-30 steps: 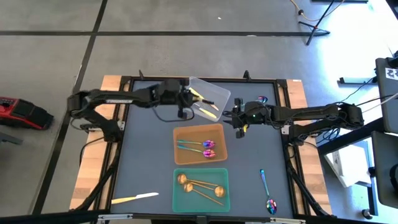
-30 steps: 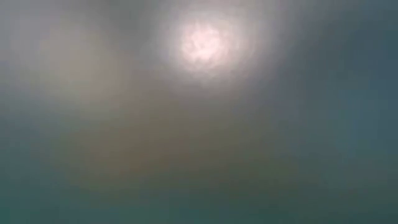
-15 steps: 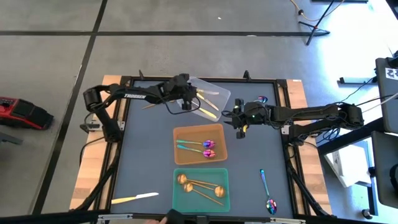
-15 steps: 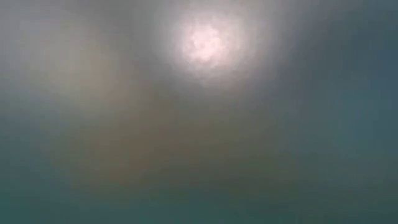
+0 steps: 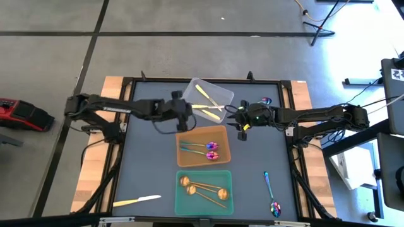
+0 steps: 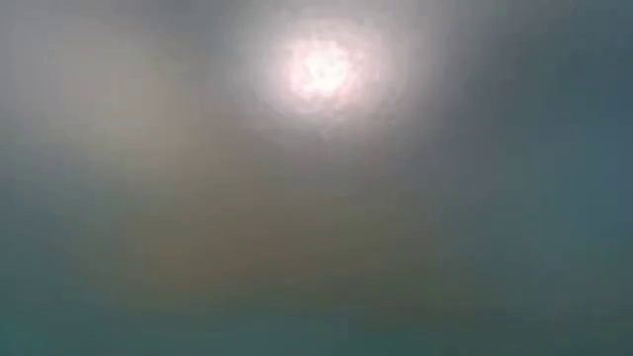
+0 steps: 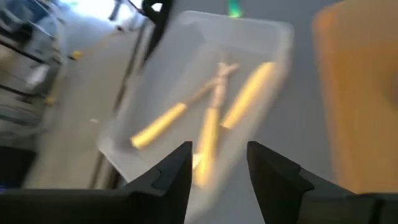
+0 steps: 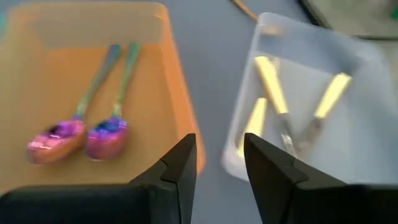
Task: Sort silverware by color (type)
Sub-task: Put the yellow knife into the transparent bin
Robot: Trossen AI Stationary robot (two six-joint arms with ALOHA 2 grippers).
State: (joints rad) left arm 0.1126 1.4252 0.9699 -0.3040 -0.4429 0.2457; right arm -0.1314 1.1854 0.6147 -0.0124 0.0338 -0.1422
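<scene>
In the high view the clear bin point(image 5: 212, 98) holds three pale yellow knives point(image 5: 209, 107). The orange bin point(image 5: 202, 146) holds two rainbow spoons point(image 5: 209, 150), and the green bin point(image 5: 203, 192) holds three copper spoons point(image 5: 201, 188). One yellow knife point(image 5: 137, 201) lies flat near the table's near-left corner. One rainbow spoon point(image 5: 270, 192) lies at the near right, another point(image 5: 266, 100) at the far right. My left gripper point(image 5: 183, 111) is open and empty just left of the clear bin point(image 7: 205, 93). My right gripper point(image 5: 241, 126) is open and empty between the clear bin point(image 8: 311, 106) and the orange bin point(image 8: 93, 99).
The three bins stand in a column down the table's middle. The dark mat point(image 5: 148, 164) left of the bins carries the loose knife and a copper spoon. The raised frame point(image 5: 126, 82) edges the mat. The low view shows only a blur.
My left gripper has drawn back from over the clear bin toward the table's left and near side. A third yellow knife now shows in the clear bin, and the knives lie differently than before. My right arm has kept still.
</scene>
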